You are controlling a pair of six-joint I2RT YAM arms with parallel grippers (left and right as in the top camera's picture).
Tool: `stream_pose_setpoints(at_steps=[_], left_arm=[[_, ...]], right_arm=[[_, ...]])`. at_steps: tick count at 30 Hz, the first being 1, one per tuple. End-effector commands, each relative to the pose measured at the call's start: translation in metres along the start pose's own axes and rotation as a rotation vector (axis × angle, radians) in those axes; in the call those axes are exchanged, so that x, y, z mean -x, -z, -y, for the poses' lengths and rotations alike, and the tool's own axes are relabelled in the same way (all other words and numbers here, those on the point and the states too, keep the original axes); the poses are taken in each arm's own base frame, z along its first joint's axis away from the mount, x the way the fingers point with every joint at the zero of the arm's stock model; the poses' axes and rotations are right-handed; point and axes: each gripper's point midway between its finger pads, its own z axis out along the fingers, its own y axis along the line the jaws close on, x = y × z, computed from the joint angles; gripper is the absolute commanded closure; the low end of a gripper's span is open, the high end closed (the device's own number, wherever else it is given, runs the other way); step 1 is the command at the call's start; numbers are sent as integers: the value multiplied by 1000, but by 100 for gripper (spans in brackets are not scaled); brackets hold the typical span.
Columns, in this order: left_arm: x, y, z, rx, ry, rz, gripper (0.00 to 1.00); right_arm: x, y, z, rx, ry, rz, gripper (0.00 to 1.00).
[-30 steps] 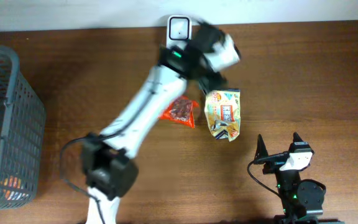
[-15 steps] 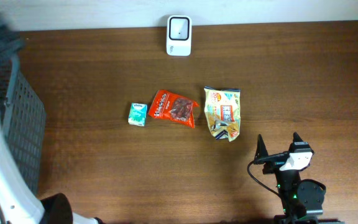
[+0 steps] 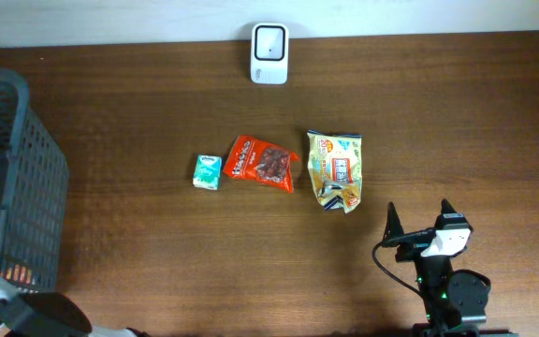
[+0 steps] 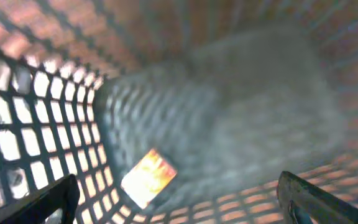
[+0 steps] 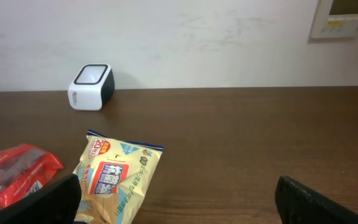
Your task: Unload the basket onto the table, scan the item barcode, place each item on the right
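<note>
- Scanner (image 3: 269, 41): white unit at the far edge of the table (image 3: 457, 112), backed against the wall (image 5: 166, 43); its window faces up.
- Yellow snack bag (image 3: 336, 169): lies flat on the robot's side of the scanner, a little to its right. Probably light, soft and crinkly, and likely to slip. Best pinched at a crimped end seam.
- Red packet (image 3: 264, 163): straight in front of the scanner, beside the bag. Film looks similarly soft.
- Green box (image 3: 208, 172): in front of the scanner, to its left. Small and looks stiff.
- Right gripper (image 3: 417, 213): jaws spread and empty, farther from the scanner than the bag and apart from it.
- Left gripper (image 4: 179, 205): jaws spread and empty, over the basket (image 3: 36, 168) far left of the scanner. An orange packet (image 4: 148, 177) lies inside.
- Room: bare wood lies between the items and the scanner, and the wall limits overshoot.
</note>
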Motion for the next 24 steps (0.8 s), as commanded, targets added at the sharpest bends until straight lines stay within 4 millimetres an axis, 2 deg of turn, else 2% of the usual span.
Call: stream_pose_setpoints(at_steps=[1, 5, 9, 19, 24], left_arm=[[-42, -45, -5, 32, -76, -139, 1], [-85, -87, -9, 71, -106, -230, 1], [-106, -113, -13, 81, -121, -253, 1], [-120, -146, -24, 70, -234, -243, 0], [-122, -152, -37, 71, -192, -261, 7]], right_arm=[[-3, 0, 3, -15, 4, -2, 1], [-3, 0, 3, -15, 4, -2, 1], [-3, 0, 3, -15, 4, -2, 1], [-3, 0, 3, -15, 4, -2, 2], [-3, 0, 3, -15, 4, -2, 1]])
